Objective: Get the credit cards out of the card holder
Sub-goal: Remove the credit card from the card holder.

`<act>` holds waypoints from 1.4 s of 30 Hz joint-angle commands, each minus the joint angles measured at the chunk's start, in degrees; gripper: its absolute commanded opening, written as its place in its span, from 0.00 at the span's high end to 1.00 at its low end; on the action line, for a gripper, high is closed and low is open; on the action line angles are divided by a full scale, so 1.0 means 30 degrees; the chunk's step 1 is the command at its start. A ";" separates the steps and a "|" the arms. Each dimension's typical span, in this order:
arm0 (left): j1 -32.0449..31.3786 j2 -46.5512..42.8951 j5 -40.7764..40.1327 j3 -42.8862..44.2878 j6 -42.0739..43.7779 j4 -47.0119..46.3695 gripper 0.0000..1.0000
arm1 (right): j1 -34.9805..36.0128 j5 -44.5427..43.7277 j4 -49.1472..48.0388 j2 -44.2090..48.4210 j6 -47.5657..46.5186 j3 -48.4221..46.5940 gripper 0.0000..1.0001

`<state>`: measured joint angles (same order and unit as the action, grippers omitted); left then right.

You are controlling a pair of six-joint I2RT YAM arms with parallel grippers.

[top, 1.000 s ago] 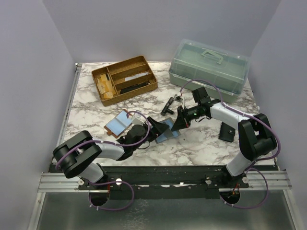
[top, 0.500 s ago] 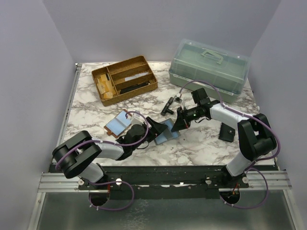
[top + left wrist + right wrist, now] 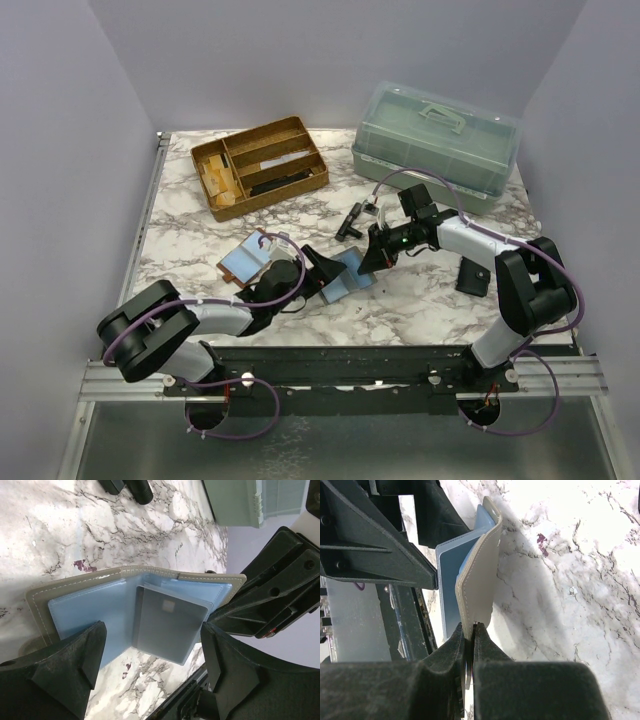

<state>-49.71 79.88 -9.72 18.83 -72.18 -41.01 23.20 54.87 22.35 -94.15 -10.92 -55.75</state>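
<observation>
The card holder (image 3: 347,277), beige with white stitching and blue sleeves, stands open on the marble table. My right gripper (image 3: 368,260) is shut on its edge (image 3: 479,575), jaws pinched away from the fold. In the left wrist view the holder's spread (image 3: 90,612) faces me, and a grey-blue credit card (image 3: 170,627) sticks out of a sleeve at its lower edge. My left gripper (image 3: 152,680) is open, one finger (image 3: 65,665) on each side below the card, not touching it. It sits just left of the holder in the top view (image 3: 318,270).
A second open folder with a blue inside (image 3: 245,260) lies left of my left wrist. A wooden tray (image 3: 260,165) sits at the back left, a green plastic box (image 3: 435,135) at the back right. A small black item (image 3: 350,220) and a black pouch (image 3: 473,275) lie near the right arm.
My left arm's elbow has swung left and down, and the holder's blue inside shows more in the top view. The right gripper has kept its hold.
</observation>
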 commanded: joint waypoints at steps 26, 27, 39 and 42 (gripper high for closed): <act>0.0461 0.0553 0.1904 0.1612 0.0455 0.0801 0.12 | 0.0081 -0.0918 -0.0506 0.0154 0.0227 0.0219 1.00; 0.0414 0.0653 0.1665 0.1884 0.0177 0.1687 0.12 | 0.0088 -0.0918 -0.0506 0.0156 0.0239 0.0239 1.00; -0.0579 0.1162 -0.1680 0.5998 -0.0759 1.0752 0.15 | 0.0069 -0.0940 -0.0448 -0.0008 0.0241 0.0162 1.00; -0.0663 0.1427 -0.1934 0.6654 -0.0792 1.1805 0.20 | 0.0084 -0.0963 -0.0462 0.0027 0.0241 0.0169 1.00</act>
<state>-51.07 82.63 -11.31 36.18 -73.12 -14.57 23.20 52.97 22.04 -94.15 -10.50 -55.64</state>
